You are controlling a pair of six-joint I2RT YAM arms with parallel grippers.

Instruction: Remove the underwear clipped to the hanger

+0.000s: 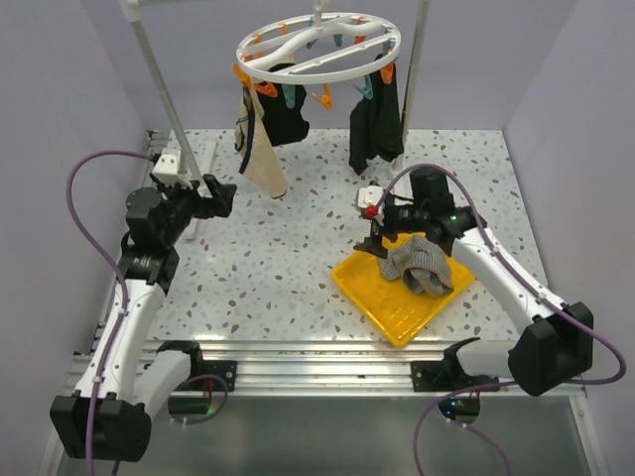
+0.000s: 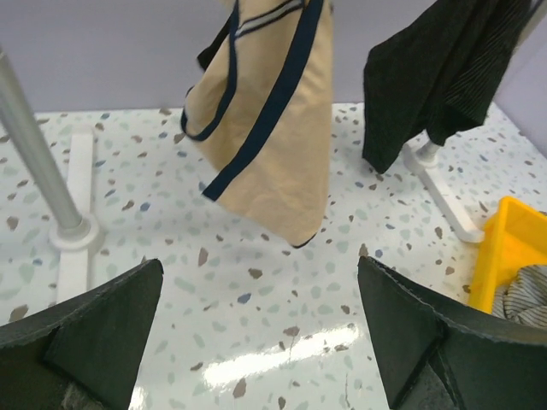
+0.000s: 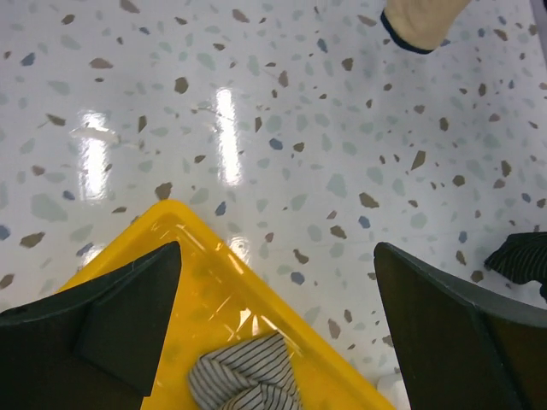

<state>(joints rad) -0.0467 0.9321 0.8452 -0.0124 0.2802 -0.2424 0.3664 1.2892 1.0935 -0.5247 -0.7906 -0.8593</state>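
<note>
The white ring hanger (image 1: 319,46) with orange and teal pegs hangs at the back. A beige underwear (image 1: 264,157) and a black one (image 1: 286,119) hang at its left, another black one (image 1: 375,127) at its right. The grey-and-white striped underwear (image 1: 419,266) lies in the yellow tray (image 1: 397,313). My left gripper (image 1: 224,194) is open and empty, high over the table, facing the beige underwear (image 2: 273,120). My right gripper (image 1: 374,241) is open and empty above the tray's far corner (image 3: 184,248), with the striped underwear (image 3: 248,383) below it.
Two white upright poles (image 1: 164,89) (image 1: 415,69) stand on flat white feet (image 2: 75,205) (image 2: 444,192) at the back left and right. Grey walls close the table on three sides. A small white box with a red button (image 1: 370,201) sits by the right gripper.
</note>
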